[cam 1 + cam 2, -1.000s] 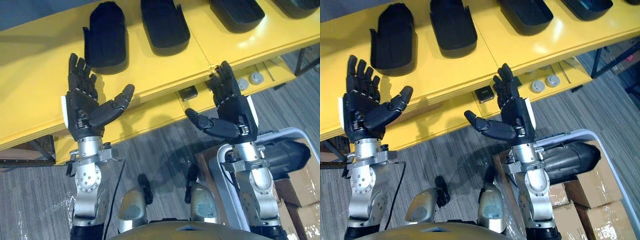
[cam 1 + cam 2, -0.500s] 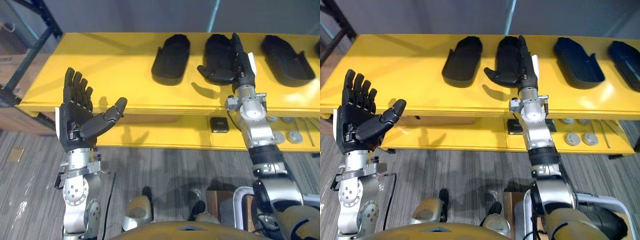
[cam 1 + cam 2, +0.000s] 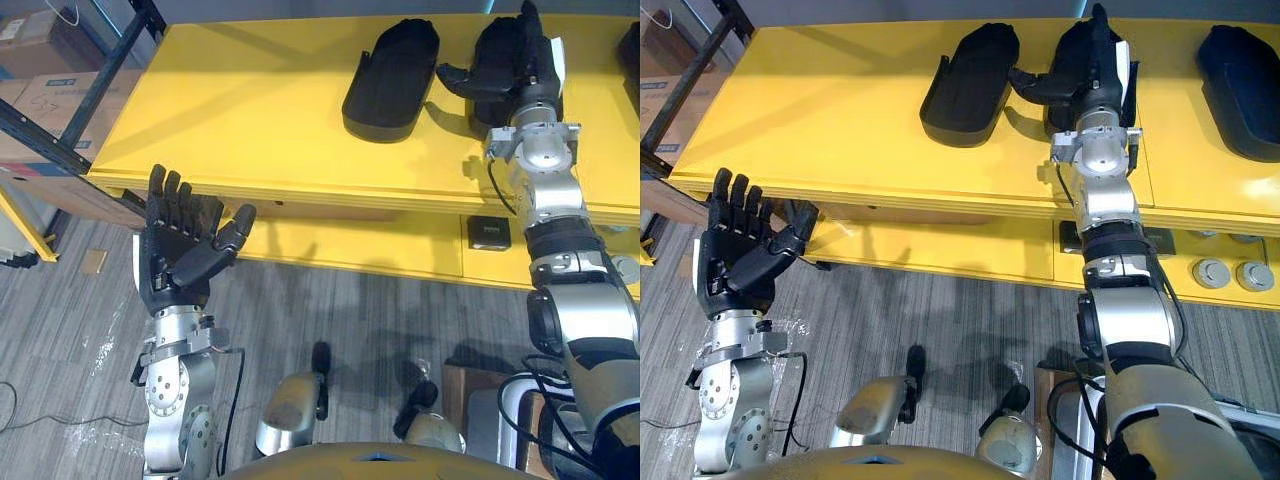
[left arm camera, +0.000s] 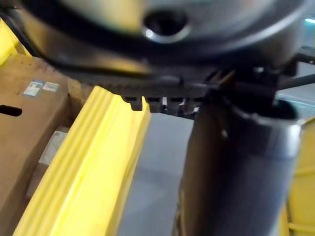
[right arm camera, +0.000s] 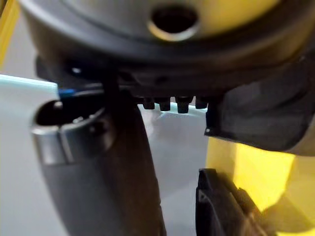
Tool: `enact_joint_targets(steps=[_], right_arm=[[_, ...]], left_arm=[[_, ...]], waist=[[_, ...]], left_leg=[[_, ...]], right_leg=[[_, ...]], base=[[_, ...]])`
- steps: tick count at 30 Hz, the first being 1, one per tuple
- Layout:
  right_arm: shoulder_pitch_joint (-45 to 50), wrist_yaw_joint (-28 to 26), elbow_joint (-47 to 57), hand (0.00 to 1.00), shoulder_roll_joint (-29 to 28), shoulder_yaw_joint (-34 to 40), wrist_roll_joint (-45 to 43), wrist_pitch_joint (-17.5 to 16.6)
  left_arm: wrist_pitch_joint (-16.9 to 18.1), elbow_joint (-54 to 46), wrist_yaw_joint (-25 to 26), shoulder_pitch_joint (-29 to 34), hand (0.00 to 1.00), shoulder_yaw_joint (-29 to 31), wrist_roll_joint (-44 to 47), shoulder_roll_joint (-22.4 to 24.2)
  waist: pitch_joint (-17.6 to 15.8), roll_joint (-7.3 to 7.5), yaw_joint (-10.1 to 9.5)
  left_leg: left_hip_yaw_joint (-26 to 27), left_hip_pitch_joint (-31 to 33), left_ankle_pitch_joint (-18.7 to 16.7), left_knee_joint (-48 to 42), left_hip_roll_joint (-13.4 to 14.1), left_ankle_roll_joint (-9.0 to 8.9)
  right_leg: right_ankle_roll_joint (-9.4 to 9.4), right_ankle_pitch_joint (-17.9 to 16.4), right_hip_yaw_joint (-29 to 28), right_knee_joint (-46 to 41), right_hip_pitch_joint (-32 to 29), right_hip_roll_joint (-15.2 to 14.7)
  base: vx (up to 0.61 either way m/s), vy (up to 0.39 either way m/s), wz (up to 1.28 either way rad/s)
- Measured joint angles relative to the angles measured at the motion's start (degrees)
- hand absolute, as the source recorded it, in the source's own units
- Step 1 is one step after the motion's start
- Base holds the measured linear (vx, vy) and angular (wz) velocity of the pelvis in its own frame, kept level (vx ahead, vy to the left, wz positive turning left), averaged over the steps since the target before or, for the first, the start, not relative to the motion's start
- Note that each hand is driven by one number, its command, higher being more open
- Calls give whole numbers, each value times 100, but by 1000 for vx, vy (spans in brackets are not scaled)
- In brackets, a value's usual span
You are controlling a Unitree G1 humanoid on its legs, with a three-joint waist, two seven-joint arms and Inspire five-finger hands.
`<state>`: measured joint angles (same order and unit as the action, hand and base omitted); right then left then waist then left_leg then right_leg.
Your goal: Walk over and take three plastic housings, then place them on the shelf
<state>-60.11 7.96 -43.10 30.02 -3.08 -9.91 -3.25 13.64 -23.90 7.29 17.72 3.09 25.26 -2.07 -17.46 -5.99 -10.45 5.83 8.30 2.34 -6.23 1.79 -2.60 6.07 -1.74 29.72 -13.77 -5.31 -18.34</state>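
Remote view: my right hand (image 3: 1102,70), fingers straight and thumb spread, lies over the middle housing (image 3: 1072,45) of 3 on the yellow table (image 3: 840,110), while my left hand (image 3: 178,262) hangs open, empty, near its front edge.

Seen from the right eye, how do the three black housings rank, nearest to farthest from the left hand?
From the left hand:
1. Left housing, leftmost.
2. Middle housing, at the right hand.
3. Right housing, at the view's right edge.
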Motion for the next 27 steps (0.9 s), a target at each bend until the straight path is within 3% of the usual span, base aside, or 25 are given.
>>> enact_joint_targets(steps=[8, 13, 21, 27], right_arm=[[-628, -488, 1, 100, 6, -459, -8, -105], [-665, -510, 2, 100, 6, -618, 16, -153], [-703, 146, 5, 100, 6, -663, 298, 273], [-881, 468, -107, 100, 7, -663, 521, 291]], left_arm=[[-1, -9, 87, 99, 100, 16, 143, 27], [-1, -18, 110, 108, 100, 32, 173, 125], [-1, -22, 235, 167, 100, 47, 170, 139], [-1, -22, 296, 268, 100, 2, 169, 144]], waist=[[-206, 28, -43], [-260, 28, -72], [-359, 28, -58], [-436, 22, -44]], left_leg=[[-163, -66, 235, 327, -112, -61], [-231, -46, 265, 363, -142, -66], [-243, 37, 297, 368, -138, -71], [-247, 31, 332, 423, -133, -81]], right_leg=[[-28, -431, 86, -714, -255, -295], [-29, -480, 165, -833, -268, -351], [-31, -481, 170, -874, -364, -358], [-41, -488, 176, -882, -378, -356]], base=[[-20, -45, 14], [-14, -37, 9], [-15, -34, 1], [-23, -41, 1]])
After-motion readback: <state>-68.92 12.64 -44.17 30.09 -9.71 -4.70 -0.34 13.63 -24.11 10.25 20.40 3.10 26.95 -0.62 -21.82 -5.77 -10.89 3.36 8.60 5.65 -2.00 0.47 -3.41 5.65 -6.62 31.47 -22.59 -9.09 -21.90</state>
